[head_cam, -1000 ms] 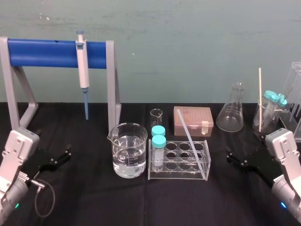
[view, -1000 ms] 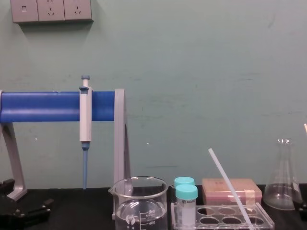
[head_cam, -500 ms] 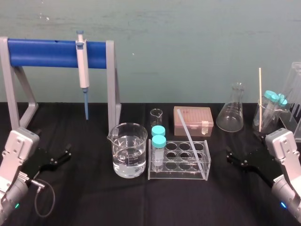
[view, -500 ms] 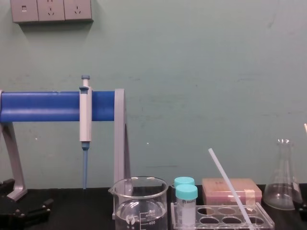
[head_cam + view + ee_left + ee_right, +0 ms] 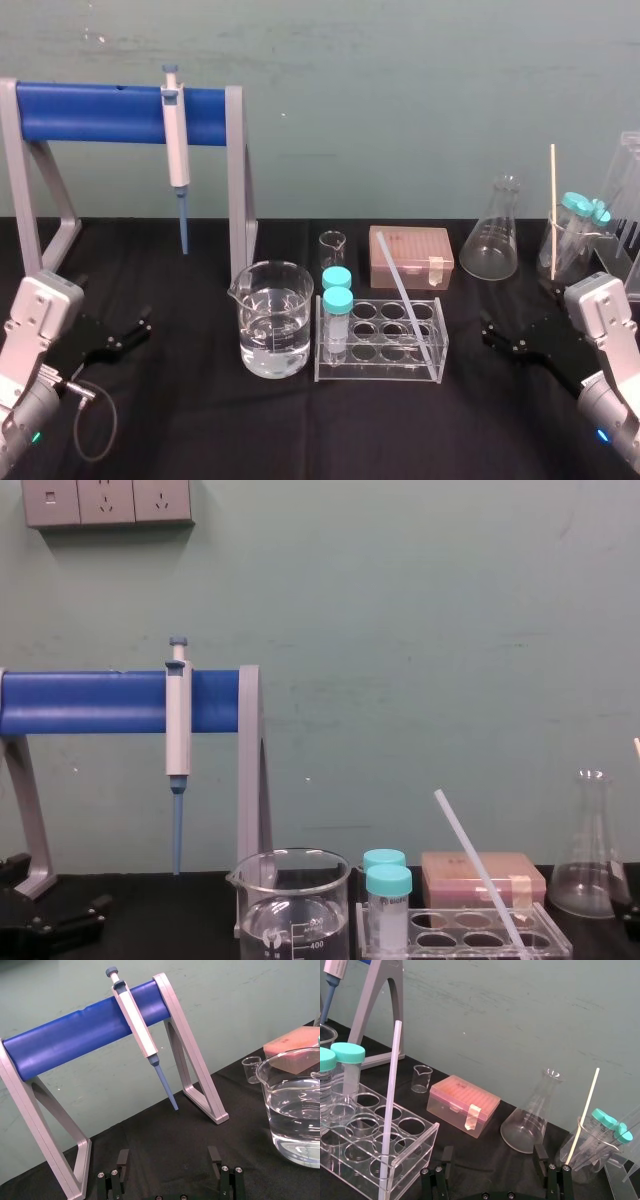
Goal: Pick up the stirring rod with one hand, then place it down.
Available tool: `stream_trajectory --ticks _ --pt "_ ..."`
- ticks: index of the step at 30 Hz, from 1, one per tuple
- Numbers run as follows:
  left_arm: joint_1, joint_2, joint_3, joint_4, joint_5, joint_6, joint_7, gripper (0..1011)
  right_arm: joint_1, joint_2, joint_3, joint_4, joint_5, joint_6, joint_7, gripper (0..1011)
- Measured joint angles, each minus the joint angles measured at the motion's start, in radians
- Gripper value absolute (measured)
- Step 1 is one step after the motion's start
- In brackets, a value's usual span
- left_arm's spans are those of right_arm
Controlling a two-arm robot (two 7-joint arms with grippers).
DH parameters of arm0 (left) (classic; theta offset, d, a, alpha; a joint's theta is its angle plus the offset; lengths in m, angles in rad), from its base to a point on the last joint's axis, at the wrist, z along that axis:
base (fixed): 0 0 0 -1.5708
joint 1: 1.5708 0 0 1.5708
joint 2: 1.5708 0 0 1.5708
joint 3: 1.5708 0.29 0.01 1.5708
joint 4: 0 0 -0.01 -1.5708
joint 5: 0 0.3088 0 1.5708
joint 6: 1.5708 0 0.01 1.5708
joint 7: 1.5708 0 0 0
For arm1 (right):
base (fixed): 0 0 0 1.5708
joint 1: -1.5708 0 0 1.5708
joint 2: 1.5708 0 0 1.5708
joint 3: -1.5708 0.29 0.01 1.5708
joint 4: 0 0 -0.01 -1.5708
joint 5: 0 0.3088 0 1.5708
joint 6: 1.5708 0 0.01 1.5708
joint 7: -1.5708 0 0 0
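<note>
Graduation "400" marks the beaker (image 5: 290, 905) at lower centre. Mid-frame, the stirring rod (image 5: 398, 283) leans in the clear rack (image 5: 375, 370) on a black worktop (image 5: 200, 420) before a teal wall (image 5: 400, 100). The left gripper (image 5: 145, 325) at lower left and the right gripper (image 5: 488, 333) at lower right hold their jaws wide apart, empty.

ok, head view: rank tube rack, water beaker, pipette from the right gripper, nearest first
1. Tube rack, centre table, just left of the right gripper.
2. Water beaker, left of the rack.
3. Pipette, hanging on the blue stand, far left.
</note>
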Motion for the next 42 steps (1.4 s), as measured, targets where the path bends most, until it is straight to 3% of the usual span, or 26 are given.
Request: stream_trajectory --ticks 33,42 --pt "0.0 0.0 0.0 0.0 0.0 0.0 0.0 1000 0.0 0.0 0.002 0.0 0.0 -0.003 0.002 1003" --pt "0.0 0.0 0.0 0.0 0.0 0.0 0.0 1000 0.025 0.0 0.022 0.008 0.026 -0.082 0.116 1003"
